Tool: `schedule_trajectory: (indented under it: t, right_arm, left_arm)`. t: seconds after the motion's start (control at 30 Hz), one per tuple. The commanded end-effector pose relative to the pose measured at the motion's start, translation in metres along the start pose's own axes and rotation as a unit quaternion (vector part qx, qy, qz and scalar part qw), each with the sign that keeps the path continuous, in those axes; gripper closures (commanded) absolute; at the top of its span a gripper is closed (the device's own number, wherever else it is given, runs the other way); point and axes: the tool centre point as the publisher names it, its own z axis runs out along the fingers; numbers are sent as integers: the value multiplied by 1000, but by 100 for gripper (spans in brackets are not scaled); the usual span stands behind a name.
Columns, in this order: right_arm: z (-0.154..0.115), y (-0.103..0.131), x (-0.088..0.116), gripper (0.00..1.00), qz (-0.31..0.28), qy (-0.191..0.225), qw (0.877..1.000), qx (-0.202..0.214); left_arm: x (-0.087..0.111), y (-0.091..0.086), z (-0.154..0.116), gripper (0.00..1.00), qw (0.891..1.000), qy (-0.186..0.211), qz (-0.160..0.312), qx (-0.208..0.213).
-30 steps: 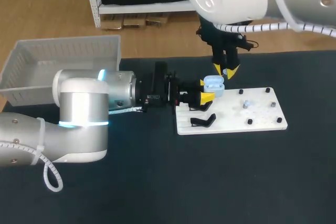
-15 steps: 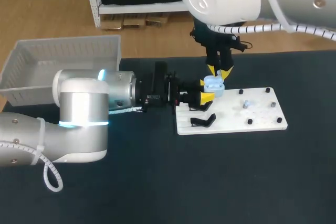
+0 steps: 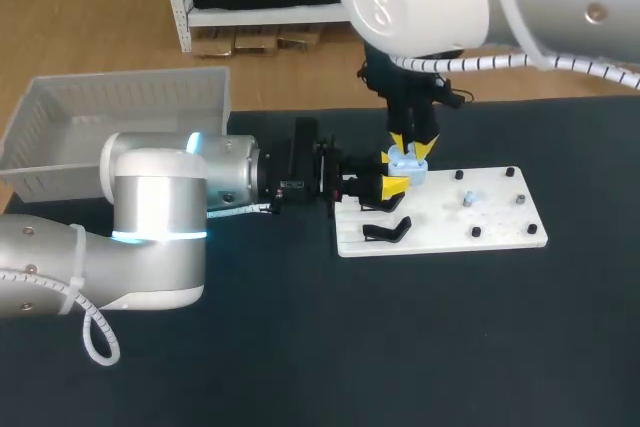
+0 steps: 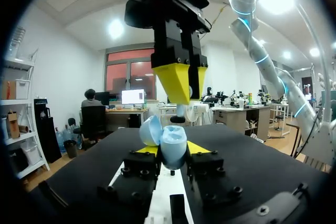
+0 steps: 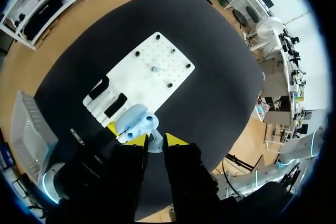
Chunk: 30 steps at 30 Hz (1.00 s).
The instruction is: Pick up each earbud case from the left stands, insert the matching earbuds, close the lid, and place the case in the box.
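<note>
A light-blue earbud case [image 3: 408,161] with its lid open is held over the white board's [image 3: 500,222] left end by my left gripper [image 3: 391,174], shut on it from both sides. In the left wrist view the case [image 4: 171,144] sits between the yellow tips, with its lid [image 4: 149,130] tilted back. My right gripper [image 3: 411,145] hangs right above the case, shut on a small pale earbud [image 4: 179,113]. In the right wrist view that earbud [image 5: 155,143] is pinched between the tips, and the case [image 5: 135,119] lies just below. Another earbud [image 3: 468,197] stands on the board.
Two black stands [image 3: 385,230] lie at the board's left end, under my left gripper. Small black pegs [image 3: 521,199] dot the board's right part. A grey plastic basket [image 3: 60,112] stands at the table's far left.
My right gripper has come left and down with the earbud, from behind the case to right over its open mouth. The left arm and the case have not moved.
</note>
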Motion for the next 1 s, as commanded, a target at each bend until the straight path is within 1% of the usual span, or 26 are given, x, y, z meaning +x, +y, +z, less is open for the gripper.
schedule_trajectory:
  t: [0.03, 1.0]
  right_arm:
    - [2, 4, -1, 100, 0, 2, 1000, 4]
    - [12, 5, -7, 100, 13, 12, 1000, 8]
  left_arm:
    - [1, 0, 0, 100, 1000, -3, 2, -1]
    - [1, 0, 0, 100, 1000, -3, 2, -1]
